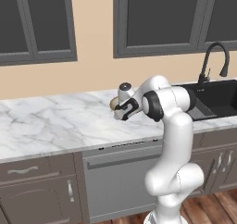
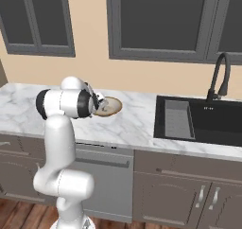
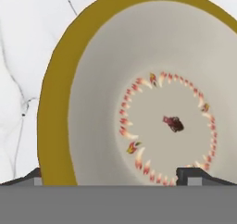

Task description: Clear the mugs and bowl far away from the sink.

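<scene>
1. You had the hand (image 3: pixel 118 176) spread wide just above the bowl (image 3: pixel 152 93), with nothing held between its fingers
2. In the hand view, one dark fingertip (image 3: pixel 28 177) sat outside the bowl's orange-brown rim, and the other fingertip (image 3: pixel 194 174) sat over the cream inside, so the two stood on either side of the near wall
3. The bowl's inside showed a ring of small red and white marks around a dark red spot at the middle
4. The bowl (image 2: pixel 109 106) lay flat on the white marble desk (image 2: pixel 127 124), left of the sink (image 2: pixel 208 121) and apart from it, towards the back wall
5. From the left base view, your arm bent down over the desk (image 1: pixel 51 126) and the hand (image 1: pixel 126 111) covered most of the bowl (image 1: pixel 113 103), leaving only a sliver of it at the hand's left
6. The sink (image 1: pixel 215 98) was black, with a tall gooseneck tap (image 2: pixel 219 76) behind it and a grey ribbed rack (image 2: pixel 177 118) in its left part
7. A dishwasher front (image 2: pixel 101 180) sat under the desk below the bowl
</scene>
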